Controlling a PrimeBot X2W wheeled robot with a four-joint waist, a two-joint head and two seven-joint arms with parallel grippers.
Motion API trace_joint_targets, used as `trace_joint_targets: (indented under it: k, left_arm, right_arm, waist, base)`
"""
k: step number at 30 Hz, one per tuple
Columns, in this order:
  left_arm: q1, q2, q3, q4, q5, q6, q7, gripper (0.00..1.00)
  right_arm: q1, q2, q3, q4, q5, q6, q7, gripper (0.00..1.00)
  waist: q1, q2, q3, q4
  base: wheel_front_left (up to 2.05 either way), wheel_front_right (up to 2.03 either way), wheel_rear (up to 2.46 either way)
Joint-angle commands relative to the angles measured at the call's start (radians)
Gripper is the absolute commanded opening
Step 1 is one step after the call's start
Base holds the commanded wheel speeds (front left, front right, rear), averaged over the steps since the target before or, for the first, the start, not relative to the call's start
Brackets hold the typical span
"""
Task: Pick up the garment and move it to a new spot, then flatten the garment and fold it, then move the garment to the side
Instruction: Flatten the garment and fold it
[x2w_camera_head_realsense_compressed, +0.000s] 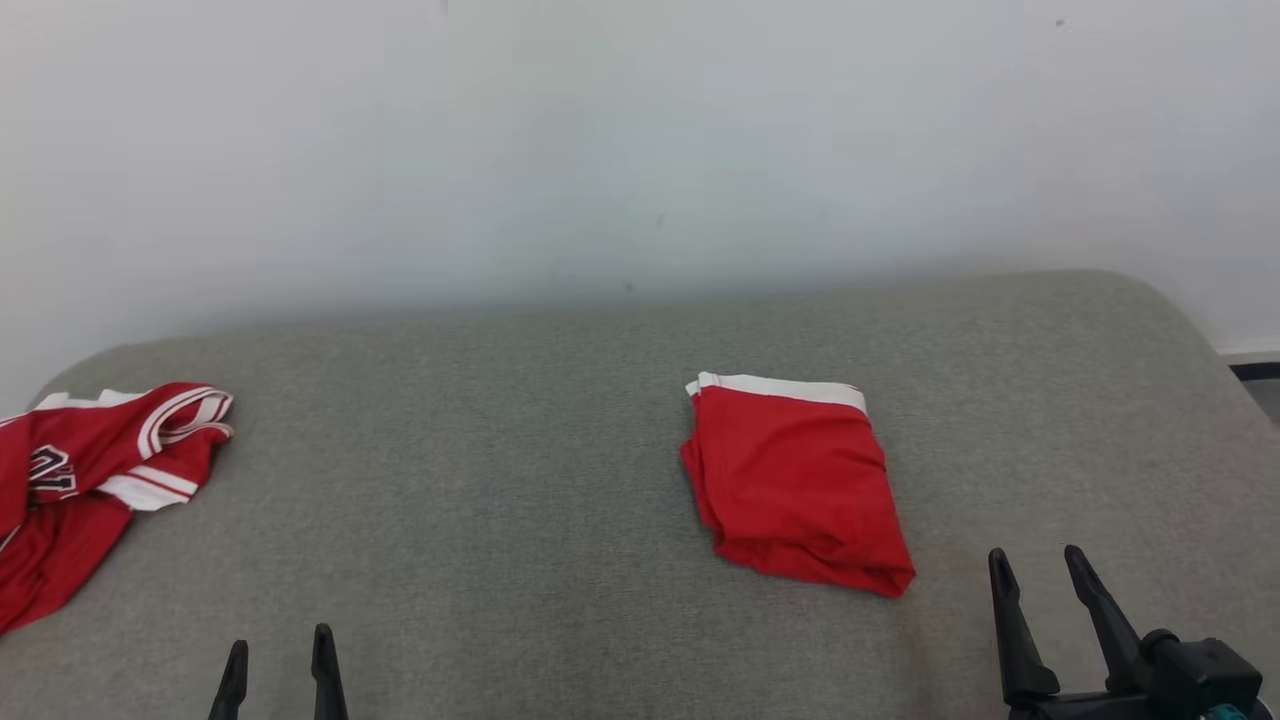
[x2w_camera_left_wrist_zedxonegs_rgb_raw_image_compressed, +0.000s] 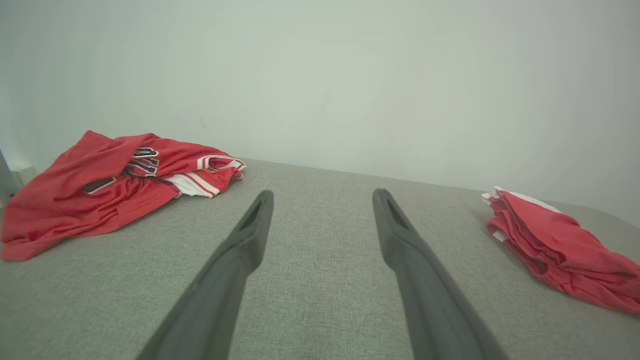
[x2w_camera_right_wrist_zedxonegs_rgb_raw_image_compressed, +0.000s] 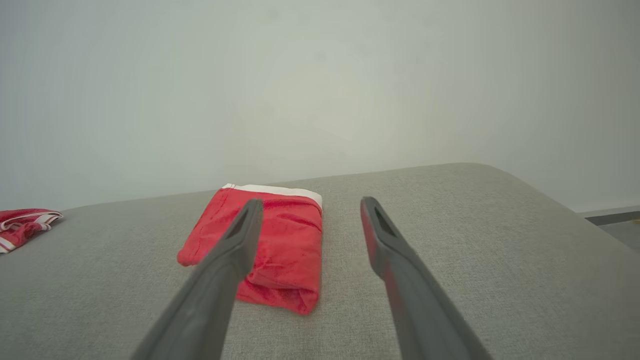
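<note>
Folded red garment (x2w_camera_head_realsense_compressed: 795, 480) set aside right of centre on the cloth-covered bench (x2w_camera_head_realsense_compressed: 500, 450), crumpled jersey (x2w_camera_head_realsense_compressed: 90, 480) at its left edge, apparently next; left gripper (x2w_camera_head_realsense_compressed: 280, 640) and right gripper (x2w_camera_head_realsense_compressed: 1036, 553) hover at the near edge, jaws released, empty.

left gripper (x2w_camera_head_realsense_compressed: 279, 650) open, right gripper (x2w_camera_head_realsense_compressed: 1037, 567) open

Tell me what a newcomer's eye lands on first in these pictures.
First, the folded red garment with a white band, lying right of centre on the grey padded surface. Next, the crumpled red jersey sprawled at that surface's left edge. The left gripper and right gripper hover open and empty at the near edge.
</note>
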Motion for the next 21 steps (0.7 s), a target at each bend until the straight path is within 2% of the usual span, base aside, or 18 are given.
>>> trace_joint_targets:
  k: [1,13,21]
  left_arm:
    - [-0.006,-0.001,0.005,0.005,0.002,-0.006,-0.003,1.0]
    - [-0.032,-0.001,0.041,0.083,-0.011,-0.029,-0.003,1.0]
    - [-0.031,-0.001,0.055,0.106,-0.011,-0.037,-0.003,1.0]
  right_arm:
    - [0.006,-0.01,0.002,0.002,0.01,-0.002,-0.005,1.0]
    - [-0.056,-0.096,0.084,0.079,0.075,-0.002,-0.004,1.0]
    - [-0.094,-0.124,0.135,0.148,0.119,-0.002,-0.018,1.0]
  waist:
    - [0.0001,0.0,-0.006,-0.023]
    - [0.0001,0.0,-0.009,-0.054]
    - [0.0001,0.0,-0.005,-0.049]
  base:
    - [0.0,0.0,0.0]
    - [0.0,0.0,0.0]
    - [0.0,0.0,0.0]
